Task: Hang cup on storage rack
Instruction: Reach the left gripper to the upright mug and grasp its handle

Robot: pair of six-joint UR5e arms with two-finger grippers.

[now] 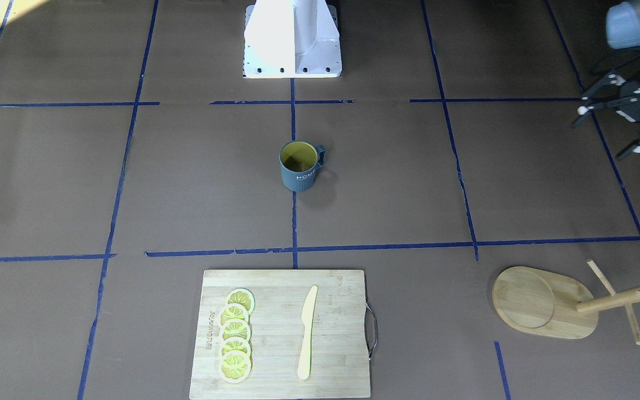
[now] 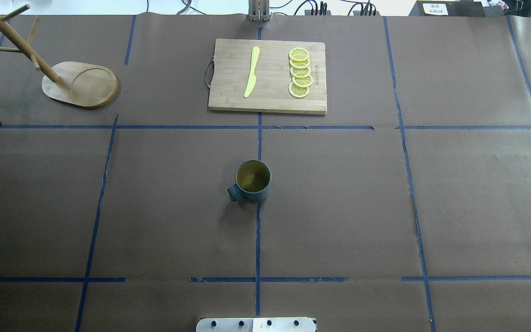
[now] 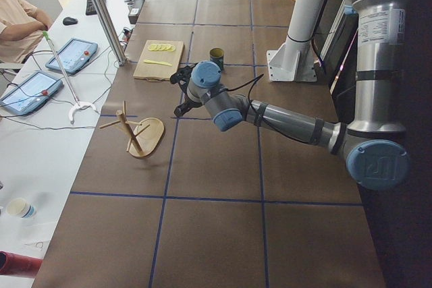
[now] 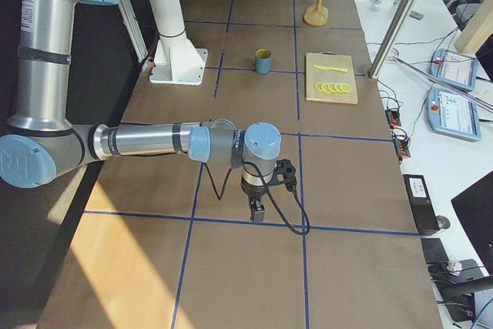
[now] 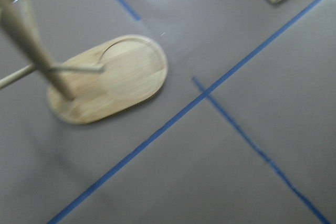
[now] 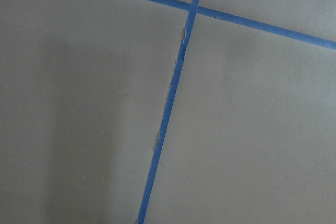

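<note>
Table (image 2: pixel 339 207): brown paper covering, ruled into a grid by blue tape lines (image 2: pixel 257 240). Cup (image 1: pixel 299 166): dark blue-grey outside with fine vertical ribs, yellow inside, white lettering "HOME" on its side. Storage rack (image 1: pixel 542 303), near a far corner of the table: uniform light wood in base, post and pegs. Cutting board (image 1: pixel 281 333), at the far edge: light bamboo with straight grain and a grey metal handle. It carries bright yellow lemon slices (image 1: pixel 235 343) with pale rims, and a pale yellow knife (image 1: pixel 307 332). Left gripper (image 1: pixel 609 129): black with white spots at the finger joints. Robot base (image 1: pixel 292 39): white.
</note>
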